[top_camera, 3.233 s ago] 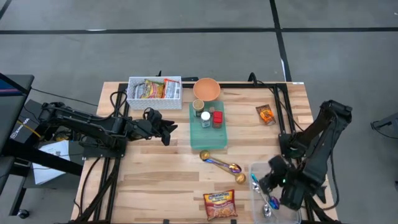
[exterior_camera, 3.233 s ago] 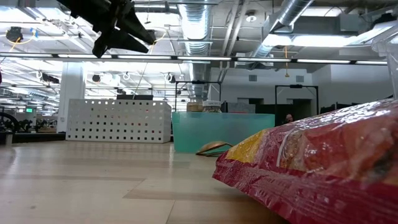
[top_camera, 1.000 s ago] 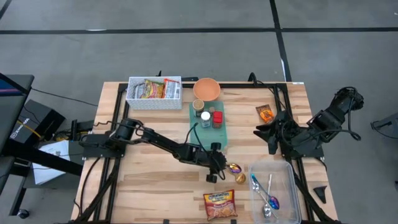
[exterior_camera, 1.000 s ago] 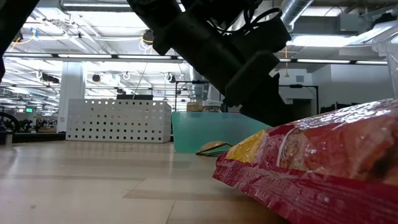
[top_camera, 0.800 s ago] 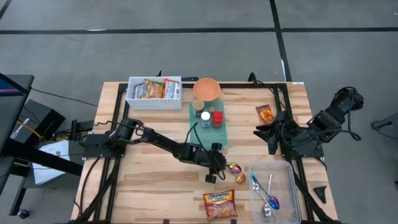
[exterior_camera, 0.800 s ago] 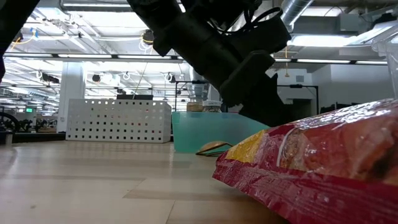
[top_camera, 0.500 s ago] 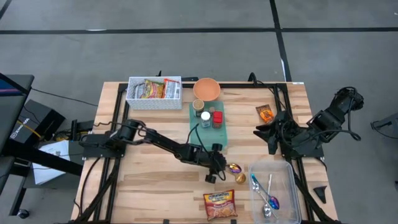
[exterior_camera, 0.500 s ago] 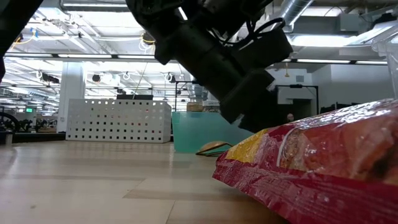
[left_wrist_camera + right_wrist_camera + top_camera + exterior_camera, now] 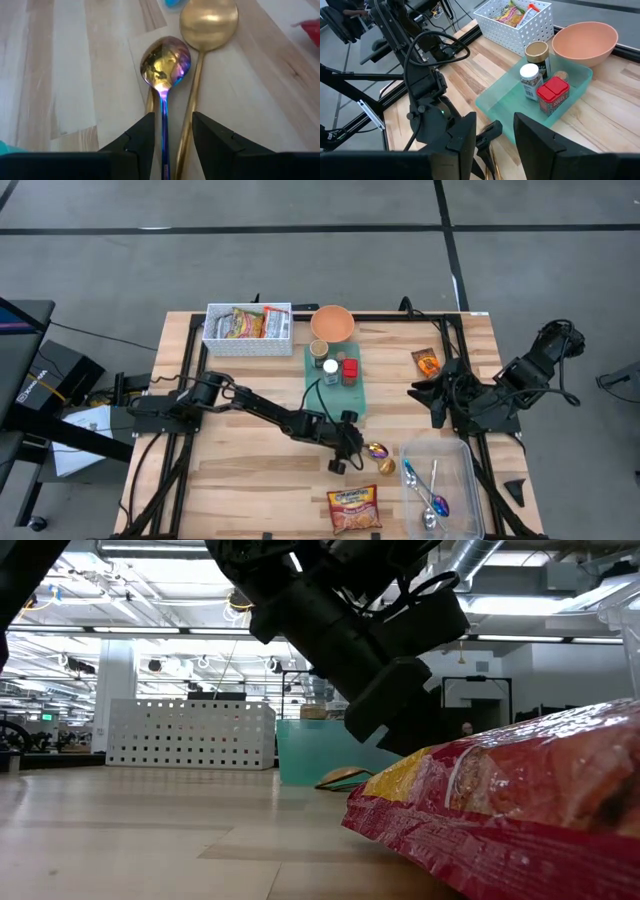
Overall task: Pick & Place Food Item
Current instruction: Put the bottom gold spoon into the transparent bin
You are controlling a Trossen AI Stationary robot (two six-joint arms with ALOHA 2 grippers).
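Observation:
A red and yellow snack bag [image 9: 354,508] [image 9: 520,800] lies flat near the table's front edge. My left gripper [image 9: 345,460] [image 9: 172,135] slants down just behind it and is open. Its fingers stand either side of the handles of an iridescent spoon [image 9: 164,65] and a gold spoon [image 9: 207,20], which lie on the wood. Whether the fingers touch the handles I cannot tell. My right gripper [image 9: 425,395] [image 9: 495,135] hangs open and empty above the table's right side.
A white basket [image 9: 248,328] of food packets, an orange bowl [image 9: 332,323] and a teal tray [image 9: 335,395] with jars stand at the back. A small orange packet [image 9: 427,363] lies at the back right. A clear container [image 9: 438,485] with spoons stands at the front right.
My left gripper has moved across and down to the spoons. The spoons and the snack bag lie as before.

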